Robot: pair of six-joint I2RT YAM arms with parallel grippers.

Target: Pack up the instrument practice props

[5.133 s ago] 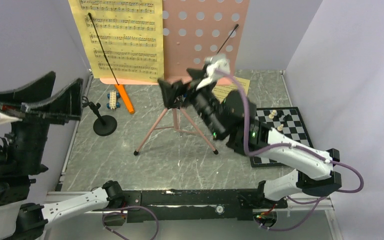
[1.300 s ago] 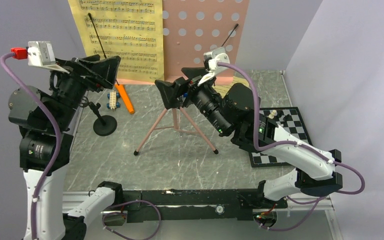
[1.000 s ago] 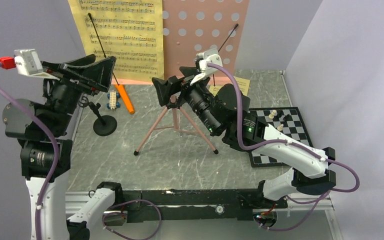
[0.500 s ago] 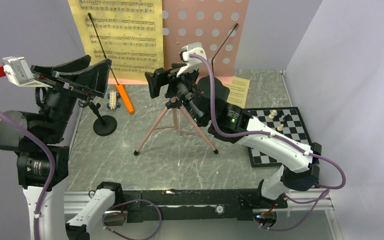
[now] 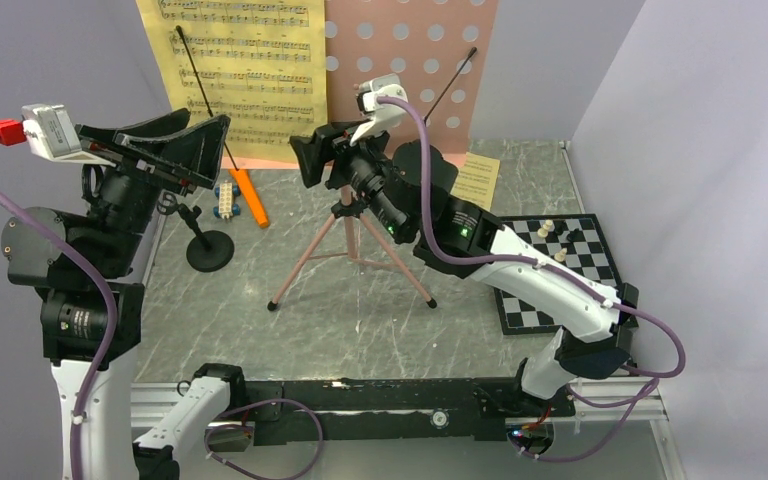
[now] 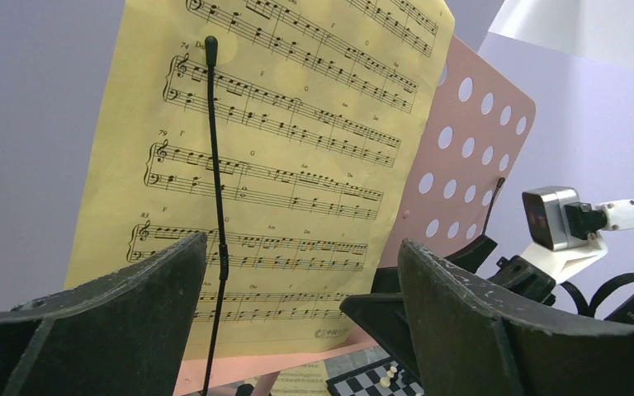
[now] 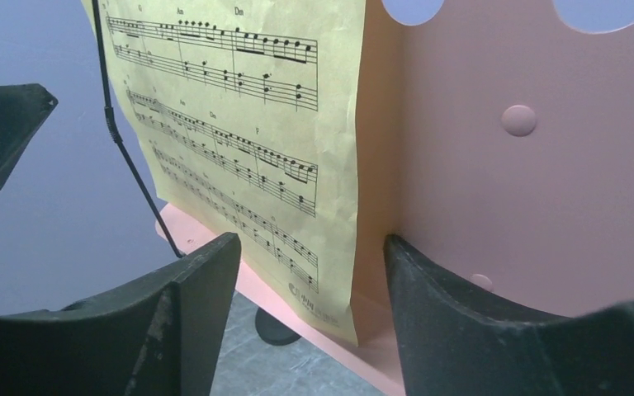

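Observation:
The pink hole-punched music stand point(image 5: 410, 70) stands on tripod legs point(image 5: 350, 250) at the back. A yellow sheet-music page point(image 5: 250, 80) rests on its left half under a black wire arm point(image 5: 205, 90). My right gripper point(image 5: 322, 152) is open, close to the page's lower right corner point(image 7: 330, 272) and the stand's ledge point(image 7: 429, 346). My left gripper point(image 5: 205, 150) is open, raised left of the stand, facing the page point(image 6: 281, 165). The orange microphone point(image 5: 250, 197) and black round-based mic stand point(image 5: 209, 250) sit on the table at the left. A second yellow page point(image 5: 475, 178) lies flat behind the right arm.
A chessboard point(image 5: 560, 270) with pieces lies at the right under the right arm. Small blue-and-white blocks point(image 5: 225, 198) sit beside the microphone. Purple walls close in the left, back and right sides. The mic stand base point(image 7: 276, 328) shows under the ledge.
My right gripper has moved slightly left, from beside the tripod head to the page's lower corner. My left arm has swung in from the far left and faces the stand.

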